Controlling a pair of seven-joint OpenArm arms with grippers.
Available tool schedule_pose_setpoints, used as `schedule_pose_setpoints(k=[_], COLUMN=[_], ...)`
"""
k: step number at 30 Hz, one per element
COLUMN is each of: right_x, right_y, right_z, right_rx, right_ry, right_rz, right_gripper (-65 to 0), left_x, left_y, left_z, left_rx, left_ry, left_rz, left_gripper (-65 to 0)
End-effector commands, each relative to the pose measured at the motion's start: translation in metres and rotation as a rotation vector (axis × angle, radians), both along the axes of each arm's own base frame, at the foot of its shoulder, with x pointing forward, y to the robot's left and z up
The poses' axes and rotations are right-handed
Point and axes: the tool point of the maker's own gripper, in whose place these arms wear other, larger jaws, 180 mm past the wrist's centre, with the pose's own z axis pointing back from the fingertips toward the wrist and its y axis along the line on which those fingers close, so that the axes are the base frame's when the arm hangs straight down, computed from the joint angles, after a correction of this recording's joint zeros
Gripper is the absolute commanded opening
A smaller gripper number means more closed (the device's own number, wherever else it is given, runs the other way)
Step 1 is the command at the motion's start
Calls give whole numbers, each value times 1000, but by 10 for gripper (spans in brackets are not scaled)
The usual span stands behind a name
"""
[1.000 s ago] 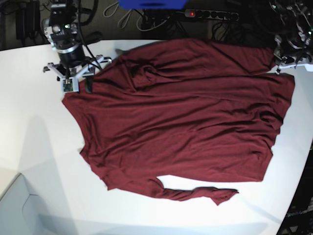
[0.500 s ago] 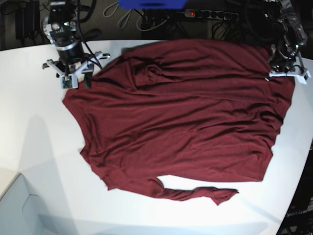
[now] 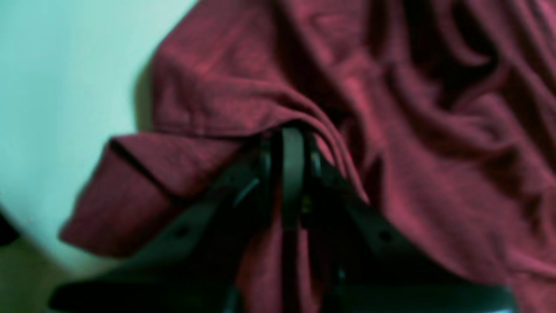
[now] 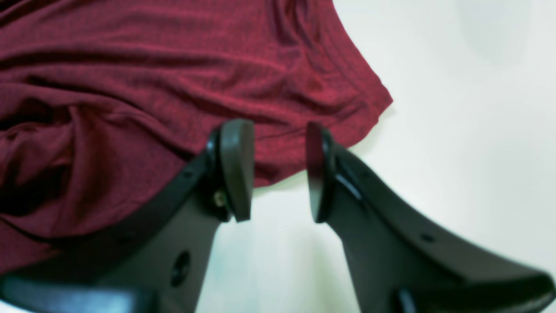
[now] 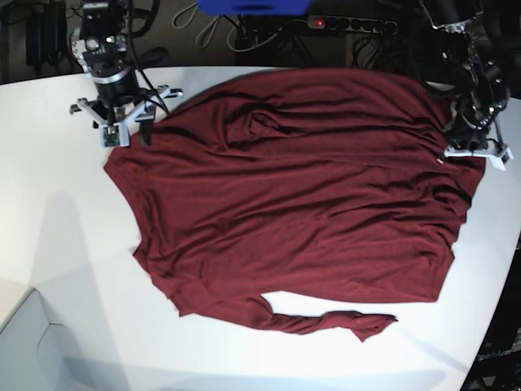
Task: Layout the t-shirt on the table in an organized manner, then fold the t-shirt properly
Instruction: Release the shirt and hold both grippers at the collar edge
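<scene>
The left gripper [image 3: 292, 174] jaws clench the wrinkled dark maroon fabric t-shirt [image 5: 301, 195] on the glossy white tabletop [image 5: 65, 244], while the right gripper [image 4: 278, 169] jaws stand released

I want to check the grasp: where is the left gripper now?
In the base view, the left gripper sits at the right, shut on the t-shirt's far right edge.

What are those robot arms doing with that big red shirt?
Two robot arms are spreading a dark maroon t-shirt out on a white table. The left tool is pinched shut on a fold of cloth at one edge of the shirt. The right tool is open, its tips at the shirt's opposite edge, holding nothing. The shirt lies mostly flat but wrinkly, one sleeve twisted near the front. No folding has been done.
</scene>
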Motion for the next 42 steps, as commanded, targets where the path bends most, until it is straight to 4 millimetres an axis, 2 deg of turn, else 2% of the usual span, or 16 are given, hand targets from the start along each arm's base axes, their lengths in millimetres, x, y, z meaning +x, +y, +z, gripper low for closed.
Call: schedule_pose_setpoints(k=[1, 5, 9, 15, 19, 23, 28, 30, 34, 35, 40, 41, 42], right_x=[4, 0, -1, -1, 0, -4, -7, -6, -5, -5, -5, -5, -5], right_y=[-2, -6, -10, -10, -10, -11, -16, -15, -12, -12, -14, -14, -14], right_z=[9, 8, 8, 9, 9, 7, 7, 7, 7, 7, 7, 7, 7], right_rx=[-5, -11, -16, -17, -17, -19, -26, -22, -16, -15, -18, -18, -18], right_ry=[-40, -34, -33, -34, -34, -25, -21, -22, -24, -24, -26, -26, -26], right_rz=[1, -9, -17, -17, -17, -19, -30, -30, -26, -25, -28, -28, -28], right_gripper=[-456, -456, -456, -456, -456, -453, -453, -453, -453, -453, -453, -453, -453], left_x=[11, 23, 29, 12, 0, -20, -45, -49, -55, -52, -50, -51, -51], left_y=[6, -4, -10, -18, -25, -5, 28, 40, 51, 49, 49, 49, 49], left_z=[14, 20, 41, 47, 59, 76, 79, 76, 60, 57, 43, 40, 40], left_rx=[34, 58, 92, 81, 110, 172, 212, 221, 206, 201, 206, 202, 203], left_ry=[-34, -34, -76, -12, -20, -18, 18, 40, 90, 93, 153, 161, 163], left_rz=[-19, -93, -135, -190, -226, -203, -124, -106, -89, -97, -147, -149, -151], left_gripper=[-618, -618, -618, -618, -618, -615, -615, -615, -606, -578, -304, -272, -268])
